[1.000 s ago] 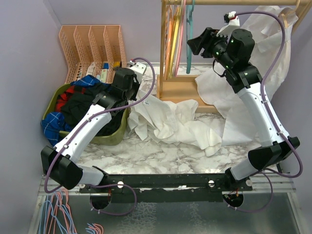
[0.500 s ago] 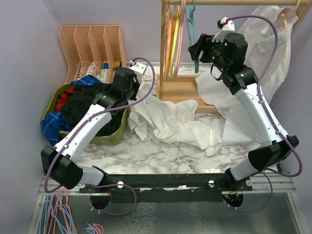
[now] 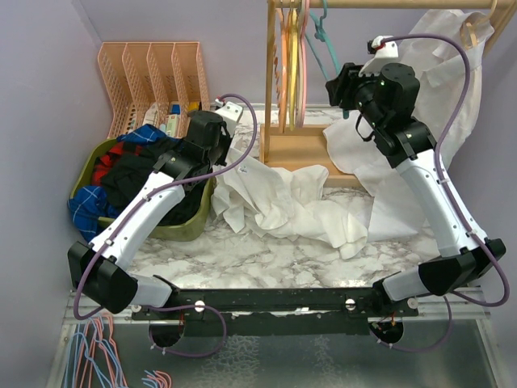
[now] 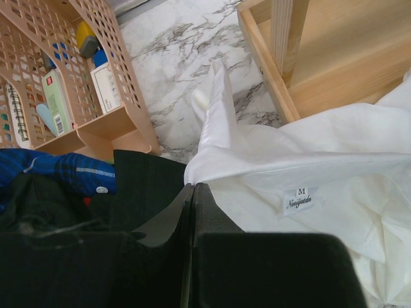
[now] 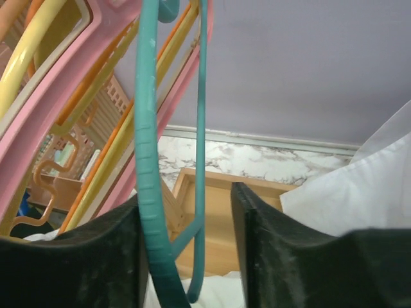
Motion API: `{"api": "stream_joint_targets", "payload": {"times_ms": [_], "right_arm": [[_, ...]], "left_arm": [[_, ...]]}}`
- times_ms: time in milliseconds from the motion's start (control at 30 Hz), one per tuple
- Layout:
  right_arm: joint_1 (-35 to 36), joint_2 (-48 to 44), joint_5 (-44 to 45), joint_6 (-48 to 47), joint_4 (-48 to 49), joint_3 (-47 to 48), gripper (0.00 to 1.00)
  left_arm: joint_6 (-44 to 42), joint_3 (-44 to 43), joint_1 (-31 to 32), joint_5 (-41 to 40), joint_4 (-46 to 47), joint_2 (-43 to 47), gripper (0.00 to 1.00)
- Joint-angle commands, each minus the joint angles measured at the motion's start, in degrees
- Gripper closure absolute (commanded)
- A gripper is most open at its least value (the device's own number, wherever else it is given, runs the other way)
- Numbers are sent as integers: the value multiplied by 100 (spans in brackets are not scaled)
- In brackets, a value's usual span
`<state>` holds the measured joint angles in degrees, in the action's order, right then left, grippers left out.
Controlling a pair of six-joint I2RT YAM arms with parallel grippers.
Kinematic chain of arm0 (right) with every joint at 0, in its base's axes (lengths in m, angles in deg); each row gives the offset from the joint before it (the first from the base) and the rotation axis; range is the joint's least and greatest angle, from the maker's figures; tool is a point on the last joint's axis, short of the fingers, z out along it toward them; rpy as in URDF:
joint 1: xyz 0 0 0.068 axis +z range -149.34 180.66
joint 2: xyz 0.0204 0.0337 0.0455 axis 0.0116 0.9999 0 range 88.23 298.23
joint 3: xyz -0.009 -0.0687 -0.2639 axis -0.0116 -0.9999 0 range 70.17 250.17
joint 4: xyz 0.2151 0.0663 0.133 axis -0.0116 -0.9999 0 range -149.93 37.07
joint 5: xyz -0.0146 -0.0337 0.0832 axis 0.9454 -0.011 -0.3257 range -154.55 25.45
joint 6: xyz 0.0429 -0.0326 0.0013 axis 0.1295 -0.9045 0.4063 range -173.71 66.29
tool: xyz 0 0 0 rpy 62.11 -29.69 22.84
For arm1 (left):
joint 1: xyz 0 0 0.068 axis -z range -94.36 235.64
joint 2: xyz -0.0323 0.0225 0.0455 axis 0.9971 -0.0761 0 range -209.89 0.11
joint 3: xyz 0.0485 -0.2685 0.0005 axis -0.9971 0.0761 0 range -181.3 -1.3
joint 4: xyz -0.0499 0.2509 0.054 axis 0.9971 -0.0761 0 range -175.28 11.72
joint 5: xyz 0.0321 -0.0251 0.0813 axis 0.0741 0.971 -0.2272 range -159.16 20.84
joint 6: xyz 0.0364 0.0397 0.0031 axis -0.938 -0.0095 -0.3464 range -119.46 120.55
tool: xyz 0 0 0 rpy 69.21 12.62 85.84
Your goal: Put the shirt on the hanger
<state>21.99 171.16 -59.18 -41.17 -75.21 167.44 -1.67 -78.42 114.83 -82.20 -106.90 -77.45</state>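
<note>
The white shirt lies crumpled on the marble table, its collar label showing in the left wrist view. My left gripper is shut on the shirt's left edge, its jaws pressed together on the fabric. The teal hanger hangs by its hook from the wooden rail. My right gripper is open around it: in the right wrist view the teal hanger runs between the jaws, close against the left finger.
Orange, yellow and pink hangers hang left of the teal one. The wooden rack base stands below. Another white shirt on a wooden hanger hangs at the right. A green basket of dark clothes and an orange file rack stand at the left.
My right gripper has moved right and a little down at the rail, and the teal hanger now lies between its jaws, swung right. The left arm has not moved.
</note>
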Motion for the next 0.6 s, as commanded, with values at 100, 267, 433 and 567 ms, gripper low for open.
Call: {"api": "stream_joint_targets", "payload": {"times_ms": [100, 267, 433, 567], "right_arm": [[21, -115, 6, -207, 489, -98, 64], [21, -2, -96, -247, 426, 28, 79], [21, -82, -251, -279, 693, -177, 99], [18, -302, -283, -330, 1030, -397, 99]], "left_arm": [[55, -141, -54, 108, 33, 87, 100], [79, -145, -80, 155, 30, 164, 100], [64, -139, -105, 191, 4, 235, 100], [33, -73, -106, 252, 52, 308, 100]]}}
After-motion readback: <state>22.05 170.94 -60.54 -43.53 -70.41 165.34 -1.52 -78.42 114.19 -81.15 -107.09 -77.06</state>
